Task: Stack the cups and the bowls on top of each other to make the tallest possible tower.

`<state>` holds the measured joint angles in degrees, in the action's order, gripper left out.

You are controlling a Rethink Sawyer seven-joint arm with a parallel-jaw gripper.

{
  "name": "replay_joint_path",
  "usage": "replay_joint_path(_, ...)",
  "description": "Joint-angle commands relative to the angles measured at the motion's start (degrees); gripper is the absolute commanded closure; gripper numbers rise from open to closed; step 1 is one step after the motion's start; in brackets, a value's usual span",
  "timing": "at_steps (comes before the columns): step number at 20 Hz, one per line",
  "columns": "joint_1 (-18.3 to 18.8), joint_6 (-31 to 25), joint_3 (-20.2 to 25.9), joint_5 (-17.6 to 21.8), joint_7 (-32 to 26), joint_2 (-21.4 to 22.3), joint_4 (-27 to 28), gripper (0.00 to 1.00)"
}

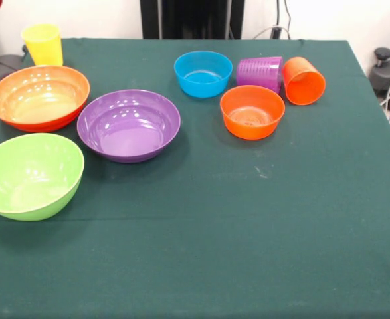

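In the front view a yellow cup (42,44) stands upright at the far left corner. Just in front of it sits a large orange bowl (39,97). A large purple bowl (129,125) is to its right, and a lime green bowl (31,175) sits nearer the front left. Toward the far middle are a small blue bowl (202,73) and a small orange bowl (252,111). A ribbed purple cup (260,72) and an orange cup (303,81) lie on their sides behind the small orange bowl. No gripper shows.
The green cloth-covered table (248,232) carries everything. A black pedestal (191,18) stands at the far edge. Cables and a dark object (389,73) lie off the right edge.
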<state>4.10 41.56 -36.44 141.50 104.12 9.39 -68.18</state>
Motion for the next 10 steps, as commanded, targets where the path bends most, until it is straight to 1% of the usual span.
replay_joint_path(1, -2.74, -5.17, 12.08, -4.40, -11.13, -0.33, -3.67, 1.00)
replay_joint_path(5, -2.90, -4.34, 12.32, -4.08, -10.78, -0.20, -3.20, 1.00)
replay_joint_path(10, -3.26, -4.76, 13.00, -4.43, -11.92, 0.07, -4.27, 1.00)
